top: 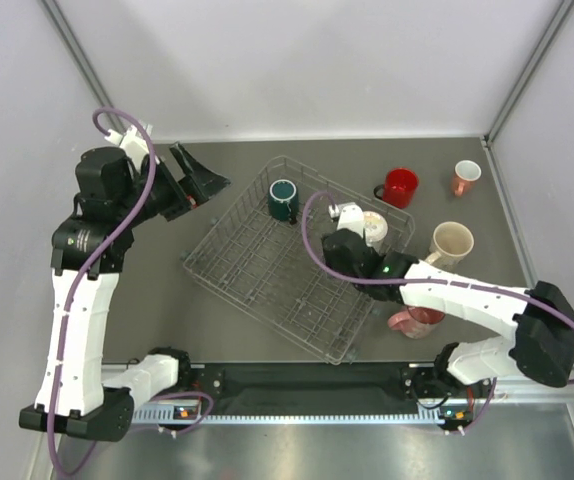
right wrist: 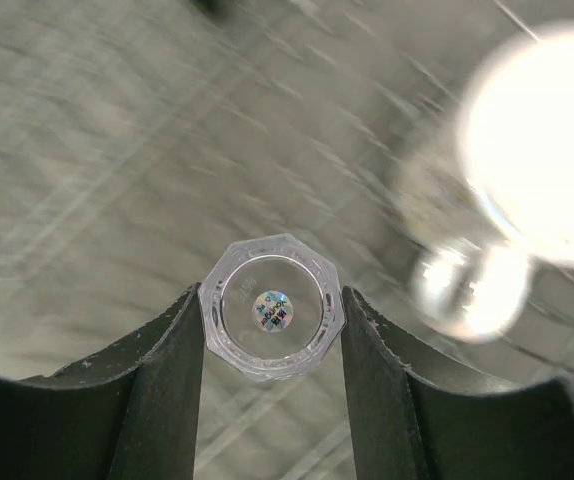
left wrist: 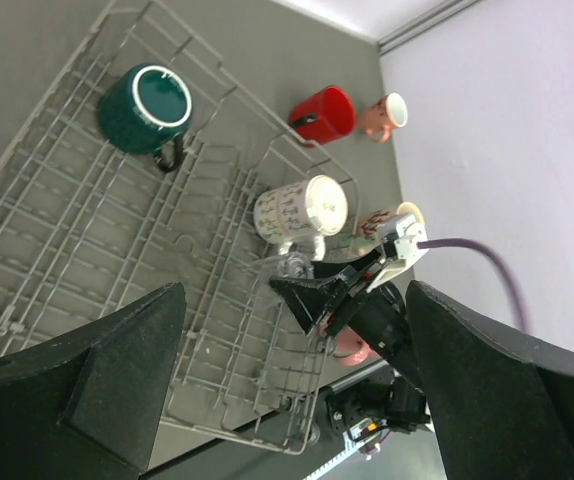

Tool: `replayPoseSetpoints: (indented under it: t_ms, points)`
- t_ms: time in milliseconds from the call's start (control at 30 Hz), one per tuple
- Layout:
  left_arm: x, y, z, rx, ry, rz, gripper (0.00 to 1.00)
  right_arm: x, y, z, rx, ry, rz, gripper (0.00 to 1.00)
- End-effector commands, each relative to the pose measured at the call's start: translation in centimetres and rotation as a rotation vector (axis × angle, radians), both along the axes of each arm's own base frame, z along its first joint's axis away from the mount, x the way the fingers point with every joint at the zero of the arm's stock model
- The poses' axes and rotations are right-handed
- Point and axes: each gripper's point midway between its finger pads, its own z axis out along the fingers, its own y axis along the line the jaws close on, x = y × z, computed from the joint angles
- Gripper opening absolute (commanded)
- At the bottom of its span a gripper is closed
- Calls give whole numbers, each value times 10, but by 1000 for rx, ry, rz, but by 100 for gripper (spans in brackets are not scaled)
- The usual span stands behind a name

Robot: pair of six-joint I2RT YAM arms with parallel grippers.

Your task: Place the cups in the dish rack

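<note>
The dish rack (top: 257, 262) lies at an angle mid-table. A dark teal cup (top: 283, 199) sits in its far corner, and a white patterned cup (top: 373, 225) lies in its right corner. My right gripper (top: 347, 222) hangs over the rack beside the patterned cup. It is shut on a clear glass cup (right wrist: 272, 310), whose octagonal base shows between the fingers (right wrist: 167, 380). Red (top: 399, 186), salmon (top: 464, 177), cream (top: 451, 243) and pink (top: 415, 320) cups stand on the table to the right. My left gripper (top: 202, 175) is open and empty, raised left of the rack.
Grey walls close in the table on the left, back and right. A black rail with the arm bases runs along the near edge. The right arm's forearm stretches across the rack's near-right corner, over the pink cup.
</note>
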Motion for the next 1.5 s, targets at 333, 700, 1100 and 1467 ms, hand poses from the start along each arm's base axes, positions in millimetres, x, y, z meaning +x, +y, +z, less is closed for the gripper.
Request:
replayPoseSetpoints:
  t_ms: [333, 700, 1100, 1467]
  points:
    - [-6, 2, -2, 43, 15, -17, 96, 37, -1, -3, 31, -211, -129, 0]
    - [-9, 3, -13, 56, 71, -21, 96, 41, 2, -49, -41, -166, -128, 2]
    - [-14, 1, -22, 51, 100, -33, 94, 31, 1, -66, -71, -100, -96, 45]
    - [-13, -5, -32, 33, 128, -62, 94, 21, 6, -38, -48, -99, -68, 85]
